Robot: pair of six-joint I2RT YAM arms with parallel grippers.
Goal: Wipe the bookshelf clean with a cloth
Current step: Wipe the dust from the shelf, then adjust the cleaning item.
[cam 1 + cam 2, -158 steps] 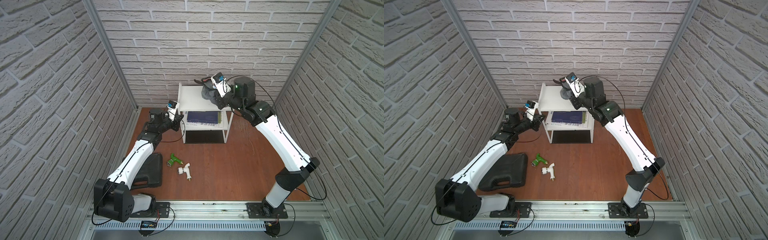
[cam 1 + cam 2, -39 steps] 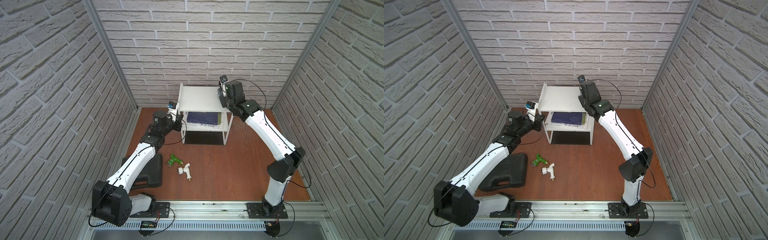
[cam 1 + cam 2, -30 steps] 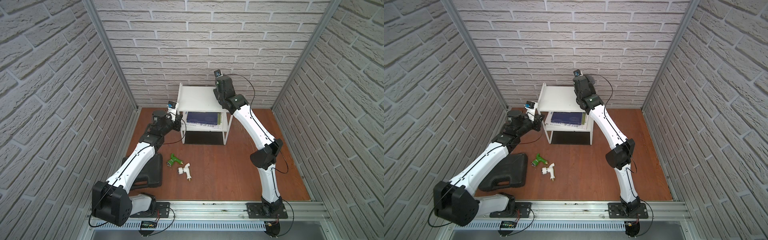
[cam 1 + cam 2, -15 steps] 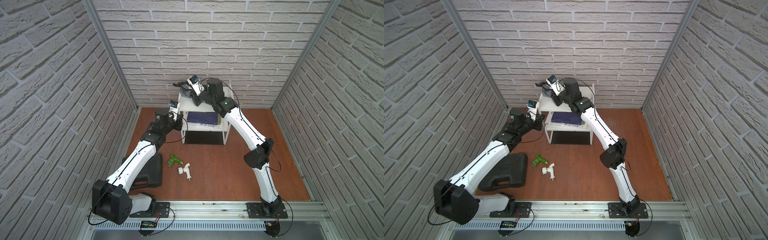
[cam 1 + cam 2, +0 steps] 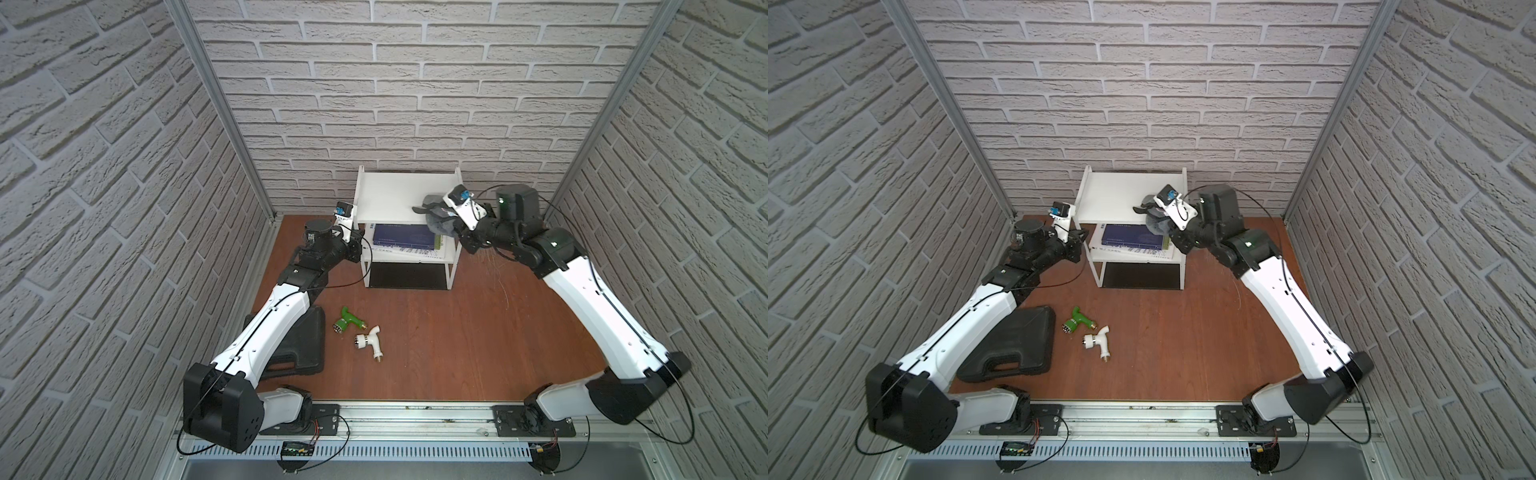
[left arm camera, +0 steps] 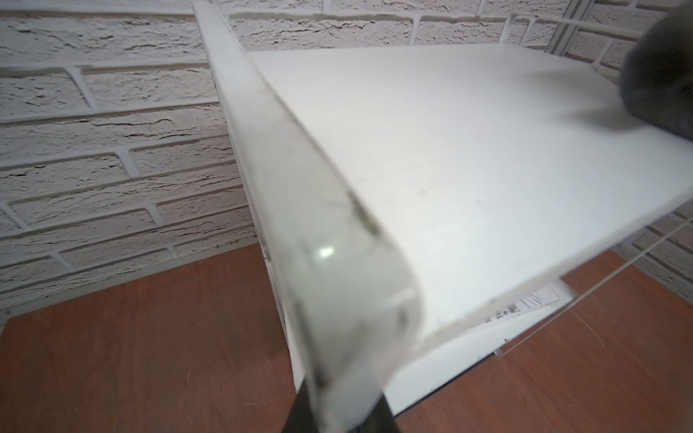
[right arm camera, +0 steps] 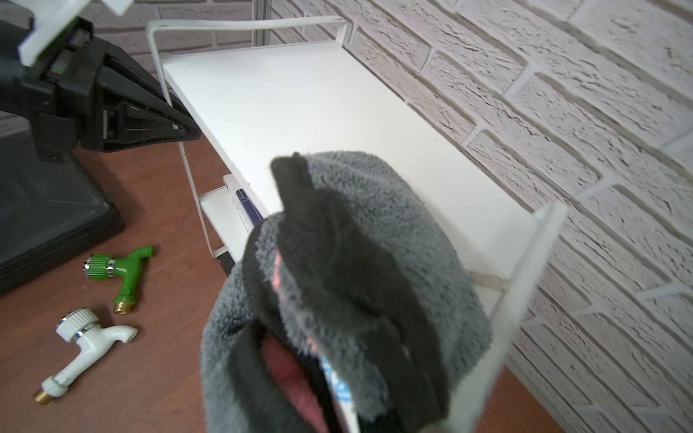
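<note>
The bookshelf [image 5: 399, 195] [image 5: 1121, 195] is a small white rack standing against the back wall. Its top tier [image 7: 318, 93] is bare and white. My left gripper [image 5: 360, 243] [image 5: 1082, 235] is shut on the thin white frame at the rack's left side, with the black fingers on either side of the bar [image 6: 337, 416]. My right gripper [image 5: 440, 216] [image 7: 337, 375] is shut on the cloth [image 5: 434, 212] [image 5: 1154, 216] [image 7: 375, 225], a bunched grey fleece rag with pink showing inside. The cloth rests on the right front corner of the top tier and hides the fingertips.
A blue book [image 5: 405, 237] lies on the middle tier. On the brown floor in front are a green tap [image 5: 347, 322], a white tap [image 5: 370, 338] and a black plastic case [image 5: 299, 345] under my left arm. Brick walls close in on three sides.
Half a second ago my right gripper held the cloth at the left end of the top tier. It has swept to the right front corner. The left arm has stayed put.
</note>
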